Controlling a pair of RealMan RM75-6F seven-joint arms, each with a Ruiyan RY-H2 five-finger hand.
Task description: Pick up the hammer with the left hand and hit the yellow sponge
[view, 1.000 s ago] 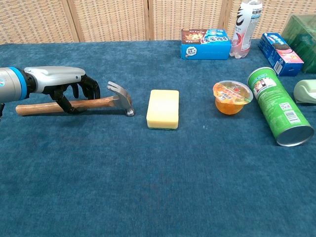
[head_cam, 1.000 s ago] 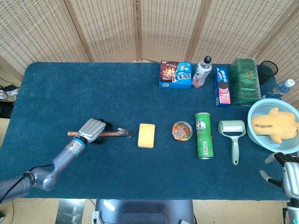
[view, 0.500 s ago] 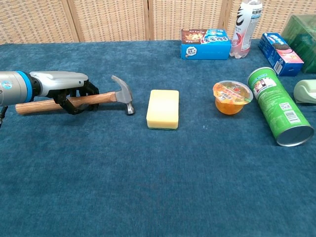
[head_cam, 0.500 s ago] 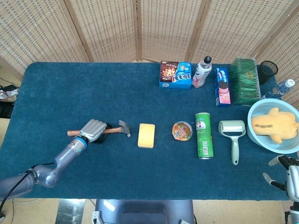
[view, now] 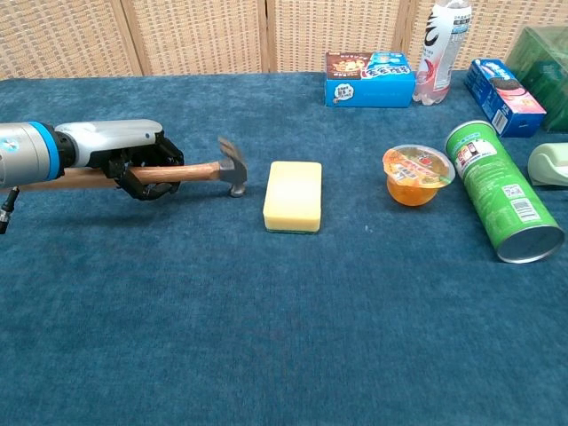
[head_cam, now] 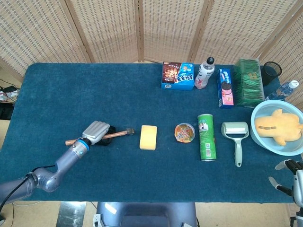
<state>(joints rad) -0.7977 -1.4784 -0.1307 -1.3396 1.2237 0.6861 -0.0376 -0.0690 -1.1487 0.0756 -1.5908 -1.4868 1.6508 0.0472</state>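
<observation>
My left hand [head_cam: 95,132] [view: 133,158] grips the wooden handle of the hammer [view: 191,169] [head_cam: 117,135] and holds it off the blue table, its steel head pointing right. The hammer head [view: 234,165] hangs just left of the yellow sponge [view: 294,195] [head_cam: 148,137], apart from it. The sponge lies flat on the cloth near the table's middle. My right hand [head_cam: 289,174] shows only at the lower right corner of the head view, off the table edge, fingers spread and holding nothing.
A jelly cup [view: 418,174], a lying green can [view: 502,190] and a lint roller [head_cam: 236,137] sit right of the sponge. Snack boxes [view: 369,78], a bottle [view: 443,40] and a green box [head_cam: 248,81] line the back. A bowl with a yellow toy [head_cam: 278,126] stands far right.
My left hand closed on the hammer handle, lifted it off the table and carried its head rightward toward the sponge. The right hand drifted slightly lower in the head view.
</observation>
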